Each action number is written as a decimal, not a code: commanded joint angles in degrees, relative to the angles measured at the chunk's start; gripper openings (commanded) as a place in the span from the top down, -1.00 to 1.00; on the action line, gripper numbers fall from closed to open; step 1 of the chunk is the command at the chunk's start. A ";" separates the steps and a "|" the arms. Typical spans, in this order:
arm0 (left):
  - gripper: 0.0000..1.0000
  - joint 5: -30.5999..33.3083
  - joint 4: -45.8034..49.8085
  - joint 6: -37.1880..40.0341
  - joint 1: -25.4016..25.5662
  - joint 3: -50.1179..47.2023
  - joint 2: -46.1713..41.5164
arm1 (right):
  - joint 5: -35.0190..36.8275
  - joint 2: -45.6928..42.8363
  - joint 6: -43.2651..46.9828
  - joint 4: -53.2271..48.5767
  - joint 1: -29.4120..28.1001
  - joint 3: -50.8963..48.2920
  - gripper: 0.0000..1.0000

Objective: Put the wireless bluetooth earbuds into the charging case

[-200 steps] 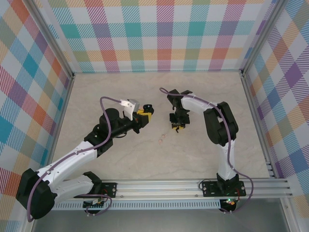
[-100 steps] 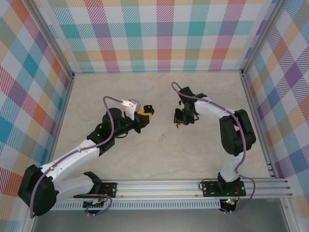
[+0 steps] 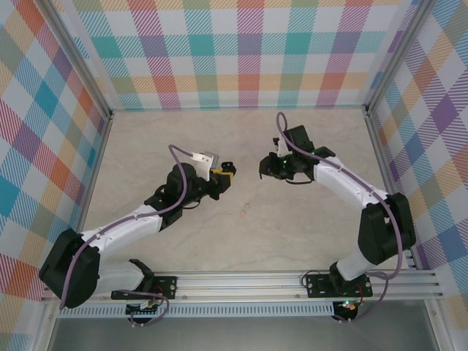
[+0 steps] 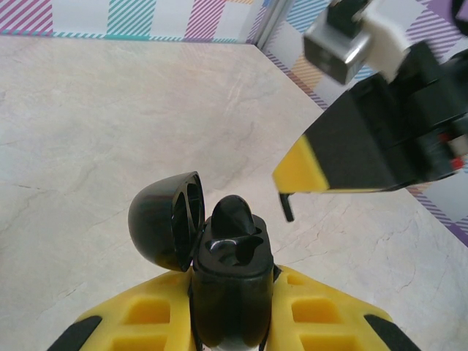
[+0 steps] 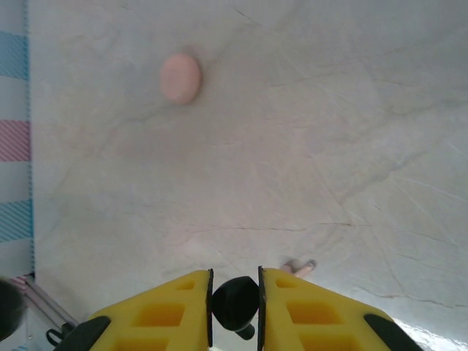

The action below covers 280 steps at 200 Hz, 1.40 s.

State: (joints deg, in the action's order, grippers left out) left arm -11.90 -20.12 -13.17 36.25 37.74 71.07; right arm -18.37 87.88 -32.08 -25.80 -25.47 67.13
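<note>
Left claw [image 4: 232,311] clamped on black case [image 4: 231,281]; lid [image 4: 164,219] open, one earbud [image 4: 234,213] seated. Second earbud [image 5: 235,301] pinched in right claw [image 5: 235,291], near case, not touching.

Risks judged:
- stem misaligned with free socket, bud jammed
- thin pinch lost, bud dropped to table [image 5: 329,146]
- lid knocked shut

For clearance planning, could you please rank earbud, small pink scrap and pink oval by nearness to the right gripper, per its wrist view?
1. Earbud: in the right gripper.
2. Small pink scrap: just beyond, right.
3. Pink oval: farthest, upper left.
</note>
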 commanded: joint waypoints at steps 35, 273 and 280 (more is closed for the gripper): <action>0.76 -2.20 -8.24 -0.89 0.75 -1.47 2.88 | -6.55 -6.98 -1.61 9.30 0.34 -1.91 0.53; 0.74 -6.79 -27.97 2.74 4.43 -3.63 3.97 | -13.62 -12.86 -2.13 24.54 -6.25 -2.78 0.47; 0.74 -6.69 -27.96 2.62 4.42 -3.55 3.90 | -13.56 -12.85 -1.99 24.50 -6.34 -2.80 0.47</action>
State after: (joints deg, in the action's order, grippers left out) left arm -19.79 -44.31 -10.50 39.70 33.12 75.92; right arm -30.72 76.12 -35.16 -3.42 -31.27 64.45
